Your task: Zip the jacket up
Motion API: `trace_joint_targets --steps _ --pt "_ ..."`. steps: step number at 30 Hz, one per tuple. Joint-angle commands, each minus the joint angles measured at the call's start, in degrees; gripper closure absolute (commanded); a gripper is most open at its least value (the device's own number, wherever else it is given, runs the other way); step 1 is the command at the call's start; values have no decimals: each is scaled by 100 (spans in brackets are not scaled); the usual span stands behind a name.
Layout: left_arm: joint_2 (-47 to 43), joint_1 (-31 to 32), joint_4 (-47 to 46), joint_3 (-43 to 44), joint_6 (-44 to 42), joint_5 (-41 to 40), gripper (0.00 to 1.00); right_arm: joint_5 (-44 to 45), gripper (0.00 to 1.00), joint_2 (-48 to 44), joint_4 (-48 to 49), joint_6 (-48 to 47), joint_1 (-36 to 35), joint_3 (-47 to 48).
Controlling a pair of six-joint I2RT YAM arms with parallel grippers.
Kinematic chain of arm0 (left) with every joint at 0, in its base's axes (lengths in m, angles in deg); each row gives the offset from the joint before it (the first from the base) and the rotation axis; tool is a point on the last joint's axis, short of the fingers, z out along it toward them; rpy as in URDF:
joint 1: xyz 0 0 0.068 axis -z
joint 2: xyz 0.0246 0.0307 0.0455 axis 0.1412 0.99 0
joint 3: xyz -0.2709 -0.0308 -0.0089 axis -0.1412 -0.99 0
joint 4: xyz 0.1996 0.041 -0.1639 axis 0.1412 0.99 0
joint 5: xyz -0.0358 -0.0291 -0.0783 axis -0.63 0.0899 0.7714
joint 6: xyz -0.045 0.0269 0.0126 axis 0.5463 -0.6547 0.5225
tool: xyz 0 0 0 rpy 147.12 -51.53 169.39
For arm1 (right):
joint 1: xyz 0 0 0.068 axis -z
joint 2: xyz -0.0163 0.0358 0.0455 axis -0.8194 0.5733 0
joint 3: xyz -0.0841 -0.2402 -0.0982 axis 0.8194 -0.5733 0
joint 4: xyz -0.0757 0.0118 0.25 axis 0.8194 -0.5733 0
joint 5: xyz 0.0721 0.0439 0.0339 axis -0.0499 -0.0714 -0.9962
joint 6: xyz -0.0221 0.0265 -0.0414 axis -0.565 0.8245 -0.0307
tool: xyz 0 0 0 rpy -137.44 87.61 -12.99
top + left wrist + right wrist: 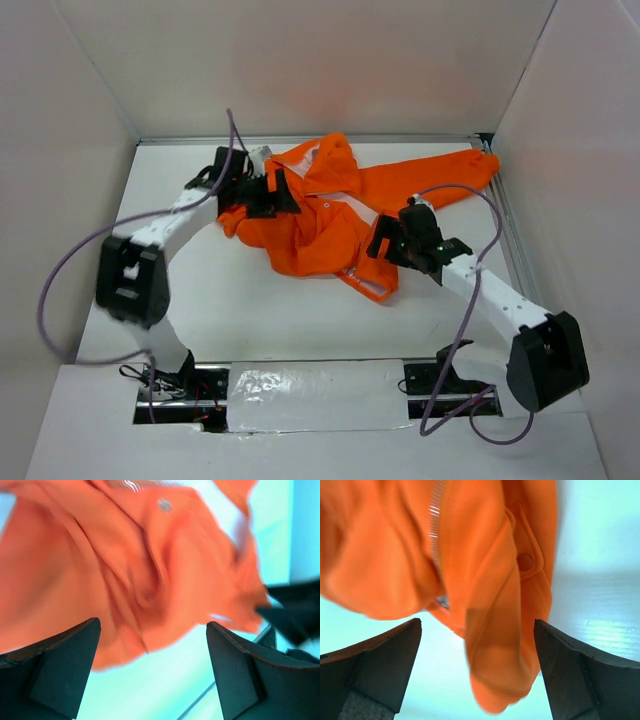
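White tabletop (250,320) bore a crumpled bright orange fabric jacket (320,235), its sleeve (430,180) stretched toward the far-right corner; left gripper (152,627) and right gripper (477,627) gaped wide.

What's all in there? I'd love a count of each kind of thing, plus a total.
Orange jacket: 1
Robot arms: 2, the left arm and the right arm
White table: 1
Total: 4
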Motion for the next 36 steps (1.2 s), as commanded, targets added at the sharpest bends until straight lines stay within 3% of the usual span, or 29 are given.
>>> trace_joint_targets --steps 1,3,8,10,13,15,16,18,20,23,27,32,36 --pt "-1851 160 145 -1217 190 -500 1 236 0 -651 -2 -54 -70 -44" --pt "-2990 274 75 -1915 471 -546 1 227 0 -792 33 -89 -61 -61" --pt "-4761 530 -100 -3953 1210 -353 1 271 0 -399 51 -115 -123 140" --pt "-4957 521 -276 -4159 1133 -143 1 315 0 -143 77 -54 -140 237" --pt "-4835 530 73 -3993 1185 -457 1 350 2 498 16 139 -167 465" --pt "-4555 539 355 -3800 1203 -677 1 481 21 920 16 288 -211 588" --pt "-4457 547 399 -3773 1211 -713 1 578 50 1096 -28 324 -272 702" --pt "-4237 556 409 -3746 1229 -730 1 631 78 1167 -151 298 -325 878" --pt "-4123 574 347 -3746 1194 -687 1 980 100 985 -457 298 -474 1193" --pt "-4087 583 224 -3764 1177 -608 1 1256 100 405 -915 53 -676 1607" --pt "-4061 583 145 -3781 1194 -599 1 468 100 -518 -1022 -440 -887 1644" --pt "-3964 609 145 -3685 1177 -625 1 -511 98 -1626 -741 -450 -940 547" --pt "-3833 635 118 -3632 1089 -598 1 66 88 -2284 -836 226 -932 -490"
